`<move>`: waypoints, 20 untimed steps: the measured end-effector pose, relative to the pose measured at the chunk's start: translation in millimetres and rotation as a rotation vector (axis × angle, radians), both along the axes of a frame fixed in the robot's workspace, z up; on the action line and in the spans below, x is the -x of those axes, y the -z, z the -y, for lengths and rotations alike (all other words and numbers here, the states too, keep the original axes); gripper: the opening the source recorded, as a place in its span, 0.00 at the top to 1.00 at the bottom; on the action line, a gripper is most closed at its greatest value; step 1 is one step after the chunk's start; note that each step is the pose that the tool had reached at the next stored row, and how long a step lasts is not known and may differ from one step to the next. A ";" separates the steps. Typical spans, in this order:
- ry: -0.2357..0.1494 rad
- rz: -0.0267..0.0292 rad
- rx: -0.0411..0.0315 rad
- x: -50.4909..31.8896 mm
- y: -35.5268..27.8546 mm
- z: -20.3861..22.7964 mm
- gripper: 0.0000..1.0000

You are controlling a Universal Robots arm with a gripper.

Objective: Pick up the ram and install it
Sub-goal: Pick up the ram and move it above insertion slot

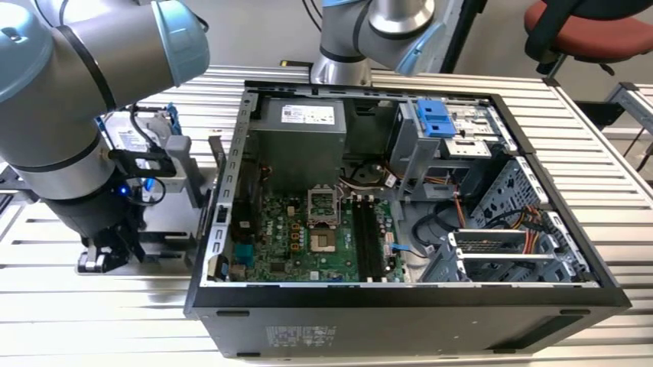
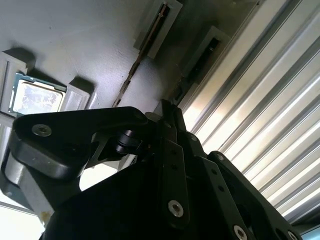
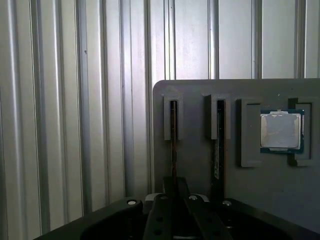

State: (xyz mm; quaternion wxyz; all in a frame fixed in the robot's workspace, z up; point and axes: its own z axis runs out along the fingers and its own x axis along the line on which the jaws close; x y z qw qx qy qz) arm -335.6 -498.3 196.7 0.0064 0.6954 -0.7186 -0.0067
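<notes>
Ram [image 3: 173, 142] | on edge in grey tray [image 3: 250, 200] | hand [image 3: 175, 184] near its end

PC case [image 1: 408, 321] centre-right of exterior view, motherboard [image 1: 275, 229] in its lower-left part. Gripper [image 1: 102, 258] lower left, outside case. First wrist view: holder [image 3: 250, 200] on slatted table [image 3: 75, 125]; ram [image 3: 173, 135] edge-on in slot, square chip [image 3: 281, 131] in recess two slots away.

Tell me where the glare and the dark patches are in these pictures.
In the second wrist view, the table slats glare white and the gripper is nearly black; in the first wrist view, the grey tray is evenly lit, no glare; in the exterior view, the table slats at left and lower left glare white, with soft shadow inside the computer case.
</notes>
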 end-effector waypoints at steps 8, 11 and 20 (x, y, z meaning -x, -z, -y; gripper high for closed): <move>0.000 0.0001 -0.0001 0.1 -12.7 0.0 1.00; 0.000 0.0001 -0.0001 0.0 -18.8 0.0 1.00; 0.000 0.0001 0.0000 0.0 -38.9 0.1 1.00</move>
